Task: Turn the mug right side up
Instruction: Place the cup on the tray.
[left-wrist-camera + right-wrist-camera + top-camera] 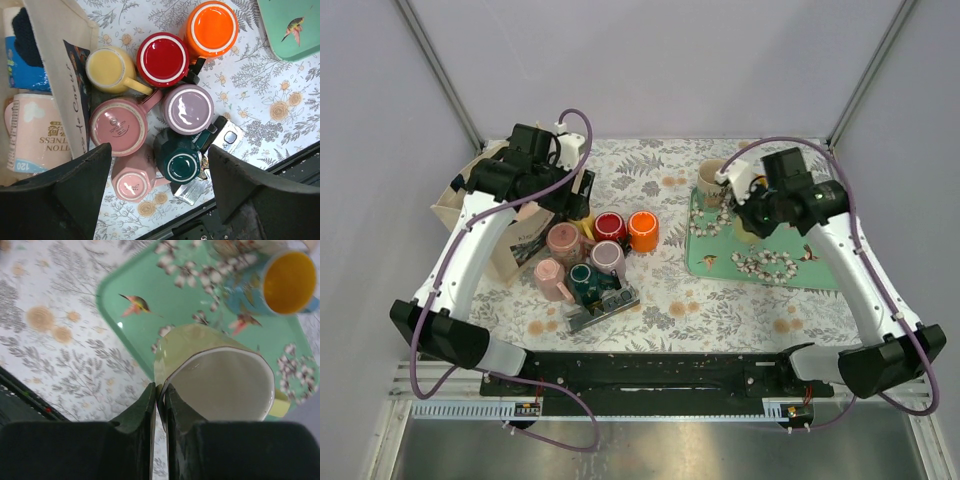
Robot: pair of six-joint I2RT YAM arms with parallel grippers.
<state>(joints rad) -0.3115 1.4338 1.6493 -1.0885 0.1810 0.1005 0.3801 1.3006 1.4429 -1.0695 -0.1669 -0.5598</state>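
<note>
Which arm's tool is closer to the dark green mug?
Left. The left tool hovers open over the dark green mug and its neighbours. The right tool is off to the side over the green tray, pinching the rim of a pale green mug.

A green bird-print tray (165, 295) lies on the floral tablecloth (690, 300), well apart from a canvas bag (55, 75).

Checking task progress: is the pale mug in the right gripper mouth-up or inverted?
Mouth-up: mug shows its white inside; right gripper pinches the rim.
</note>
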